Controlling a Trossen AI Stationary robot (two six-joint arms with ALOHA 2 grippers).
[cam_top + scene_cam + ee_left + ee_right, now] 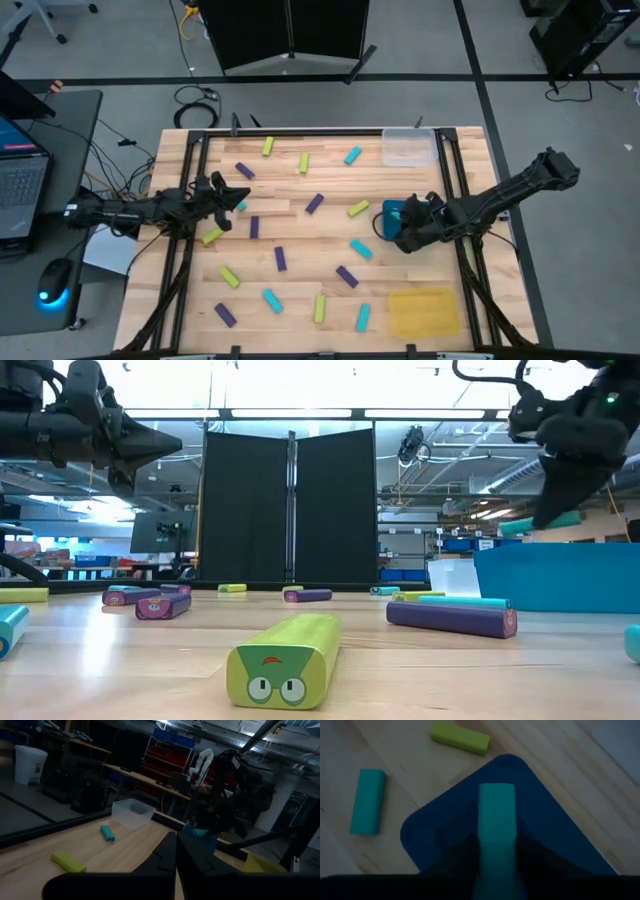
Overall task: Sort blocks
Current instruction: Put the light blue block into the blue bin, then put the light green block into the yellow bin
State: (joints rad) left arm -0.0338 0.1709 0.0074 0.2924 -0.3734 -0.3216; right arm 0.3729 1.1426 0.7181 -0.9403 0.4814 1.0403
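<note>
The left claw (pixel 232 196) is held shut and empty above the counter (pixel 300 240) near its left edge – it appears to be waiting. Across the middle of the counter the blocks are scattered singly (dark purple, cyan and yellow-green, short rounded bars, some with a cartoon face on one end), among them a yellow-green block (pixel 285 659) close to the near edge in the low view. Towards the right edge, the right claw (pixel 407 226) is hung over the teal tray (pixel 391 212) with a cyan block (pixel 496 817) gripped between its jaws and pointed down at the tray floor. The step in hand is judged to be the drop of this cyan block into the teal tray – what is called for next is a wider opening of the jaws, then a lift clear.
</note>
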